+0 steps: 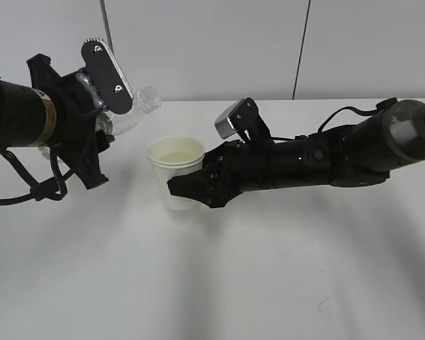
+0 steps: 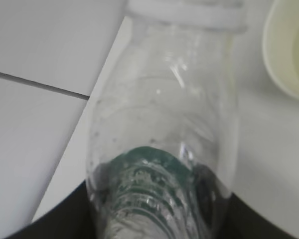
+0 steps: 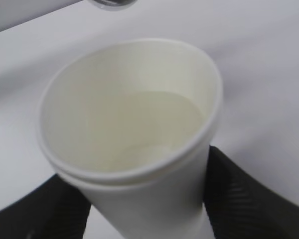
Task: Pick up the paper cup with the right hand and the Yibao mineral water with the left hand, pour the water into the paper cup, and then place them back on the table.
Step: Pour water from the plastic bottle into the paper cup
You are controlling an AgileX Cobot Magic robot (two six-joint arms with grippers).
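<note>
A: Where is the paper cup [image 1: 175, 170] at the moment?

B: Near the middle of the white worktop [image 1: 269, 283], upright. The right tool [image 1: 188, 190] comes in from the right and is closed round its lower wall. In the right wrist view the cup [image 3: 134, 144] sits between two ribbed black fingers [image 3: 239, 199], one each side, both touching the paper.

A: Is it standing on the worktop or lifted?

B: Hard to say. From the exterior view its base looks close to the surface, possibly just off it, but the tool hides the bottom edge.

A: Anything inside it?

B: Yes, clear water [image 3: 154, 124] fills it to more than half its height, below the rolled rim.

A: And the Yibao mineral water bottle [image 1: 131, 113]?

B: Held by the left tool [image 1: 92, 131] at the left of the scene, up off the worktop. It is tipped far over, with its open neck pointing right toward the cup, above and to the left of the rim, not touching it. The left wrist view shows the bottle [image 2: 164, 149] running away from the camera, the green label band low down between the black tool parts, which are clamped on the ribbed body.

A: Is water in the bottle?

B: The clear upper part looks mostly empty, with droplets on the wall.
</note>
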